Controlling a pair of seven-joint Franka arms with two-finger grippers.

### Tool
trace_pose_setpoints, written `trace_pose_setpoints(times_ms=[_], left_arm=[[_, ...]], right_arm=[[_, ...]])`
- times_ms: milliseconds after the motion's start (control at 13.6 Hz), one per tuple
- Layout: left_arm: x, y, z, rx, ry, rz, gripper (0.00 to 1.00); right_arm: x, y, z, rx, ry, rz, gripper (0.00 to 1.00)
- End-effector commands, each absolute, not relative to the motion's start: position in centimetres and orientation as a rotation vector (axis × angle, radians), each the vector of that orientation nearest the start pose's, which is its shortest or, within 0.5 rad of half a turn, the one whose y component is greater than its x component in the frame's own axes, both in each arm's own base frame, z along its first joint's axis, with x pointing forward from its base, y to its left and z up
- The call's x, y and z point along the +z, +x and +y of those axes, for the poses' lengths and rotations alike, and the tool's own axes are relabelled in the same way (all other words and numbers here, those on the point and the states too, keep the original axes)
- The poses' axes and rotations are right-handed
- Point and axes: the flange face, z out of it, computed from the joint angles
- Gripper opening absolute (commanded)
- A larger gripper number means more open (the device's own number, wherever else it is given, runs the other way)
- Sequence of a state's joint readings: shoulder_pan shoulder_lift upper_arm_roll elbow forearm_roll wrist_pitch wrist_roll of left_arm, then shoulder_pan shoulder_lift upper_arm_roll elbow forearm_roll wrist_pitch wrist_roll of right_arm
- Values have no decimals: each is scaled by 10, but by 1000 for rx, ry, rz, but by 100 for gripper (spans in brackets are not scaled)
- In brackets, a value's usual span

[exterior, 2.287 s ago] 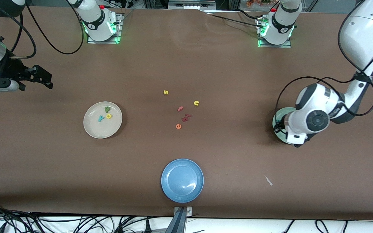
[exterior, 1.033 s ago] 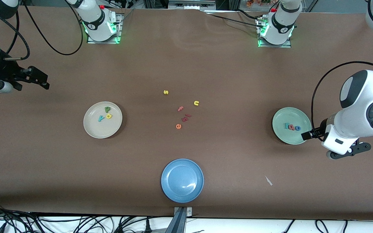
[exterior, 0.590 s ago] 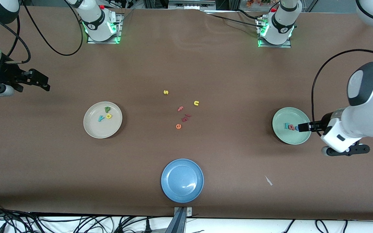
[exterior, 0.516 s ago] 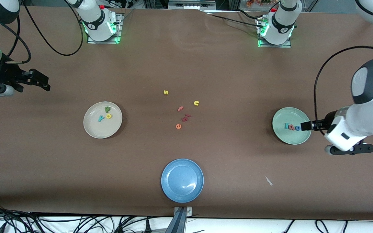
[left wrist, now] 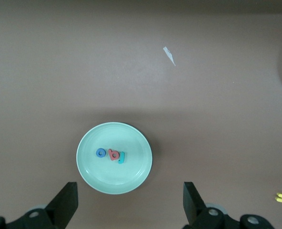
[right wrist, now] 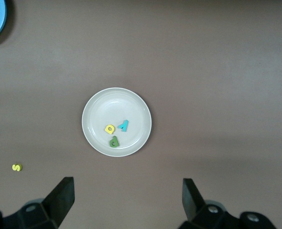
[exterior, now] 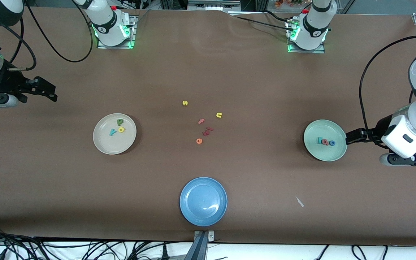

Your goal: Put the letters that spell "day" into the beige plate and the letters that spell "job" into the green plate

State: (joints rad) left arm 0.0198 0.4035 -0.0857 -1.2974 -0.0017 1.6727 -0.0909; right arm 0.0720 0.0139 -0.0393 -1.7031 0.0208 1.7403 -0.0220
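We see d, a, y (exterior: 118, 127) in the beige plate (exterior: 103, 144), j, o, b (exterior: 325, 141) in the green plate (exterior: 316, 153), and the left hand (exterior: 352, 137) and right hand (exterior: 47, 90) wide and empty above the worktop (exterior: 208, 72).

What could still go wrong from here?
Little, it seems. The green plate holds the j, b and o, and the beige plate holds the d, a and y.
1. The left gripper, open, hangs just off the green plate's rim, toward the left arm's end; a low move could nudge the plate.
2. The right gripper, open and empty, waits well away: low risk.
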Motion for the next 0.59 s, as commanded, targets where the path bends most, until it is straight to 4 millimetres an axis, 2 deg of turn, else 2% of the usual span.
trace_pose_setpoints(times_ms=[0,295,516], left_arm=[[520,645,-29,-11,-3185,63,97],[509,638,-17,6,-3161,278,98],[510,639,-16,18,-3160,296,99]], right_arm=[[573,570,21,-41,-3113,-101,100],[574,570,21,-46,-3115,-102,100],[573,570,20,-43,-3113,-99,100]])
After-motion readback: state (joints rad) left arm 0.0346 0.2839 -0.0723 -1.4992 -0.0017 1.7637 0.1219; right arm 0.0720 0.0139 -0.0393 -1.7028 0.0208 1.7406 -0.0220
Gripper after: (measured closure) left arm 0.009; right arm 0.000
